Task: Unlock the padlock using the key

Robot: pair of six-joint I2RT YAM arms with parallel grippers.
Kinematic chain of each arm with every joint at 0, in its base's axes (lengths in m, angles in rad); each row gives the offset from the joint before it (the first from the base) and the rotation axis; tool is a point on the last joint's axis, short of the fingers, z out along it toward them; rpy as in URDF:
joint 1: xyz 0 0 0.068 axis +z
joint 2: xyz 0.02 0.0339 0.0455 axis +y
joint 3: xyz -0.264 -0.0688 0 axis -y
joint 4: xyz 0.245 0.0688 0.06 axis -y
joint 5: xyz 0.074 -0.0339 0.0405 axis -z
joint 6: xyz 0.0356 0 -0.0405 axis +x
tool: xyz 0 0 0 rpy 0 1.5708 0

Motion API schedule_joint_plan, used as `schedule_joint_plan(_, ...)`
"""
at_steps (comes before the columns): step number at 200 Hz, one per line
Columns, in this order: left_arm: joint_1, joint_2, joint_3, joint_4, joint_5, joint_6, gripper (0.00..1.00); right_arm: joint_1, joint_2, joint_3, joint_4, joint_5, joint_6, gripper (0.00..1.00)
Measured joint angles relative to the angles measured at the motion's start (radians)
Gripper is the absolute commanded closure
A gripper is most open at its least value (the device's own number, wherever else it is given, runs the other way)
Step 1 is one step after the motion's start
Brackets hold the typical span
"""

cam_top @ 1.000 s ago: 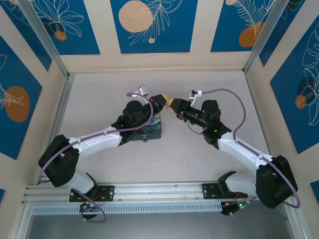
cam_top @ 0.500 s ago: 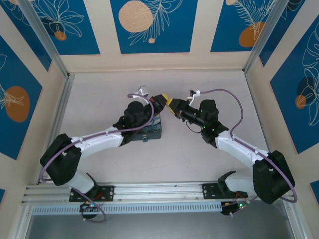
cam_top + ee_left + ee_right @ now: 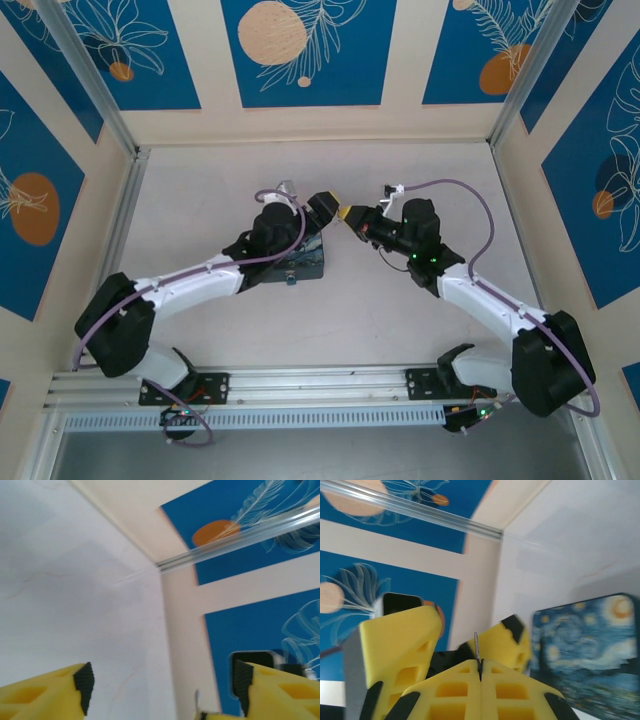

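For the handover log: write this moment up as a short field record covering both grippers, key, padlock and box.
left gripper: open; key tip stands between its fingers, touching neither
right gripper: shut on the key
key: thin metal sliver, upright, pinched at the right fingertips
padlock: at the box's near edge, no gripper on it; too small for detail
box: dark, starry-night lid, beneath the left wrist
task status: key not yet at the padlock

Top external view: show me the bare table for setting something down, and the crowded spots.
Free: the table strip along the back wall; the wide patch ringed by left arm, right arm and near rail; the left side along the side rail. Crowded: the middle, where the left gripper and the right gripper, pinching the key, meet by the painted box.
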Motion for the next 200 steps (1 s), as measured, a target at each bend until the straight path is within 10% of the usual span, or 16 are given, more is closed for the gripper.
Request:
schedule_joint_plan(77, 0.080, -0.043, 0.322, -0.613, 0.173, -0.027, 0.21, 0.106, -0.106, 0.058, -0.394, 0.262, -0.494, 1.00)
schedule_joint_plan(200, 0.076, 0.088, 0.353, -0.771, 0.383, -0.154, 0.42, 0.303, -0.083, 0.076, -0.434, 0.531, -0.819, 1.00)
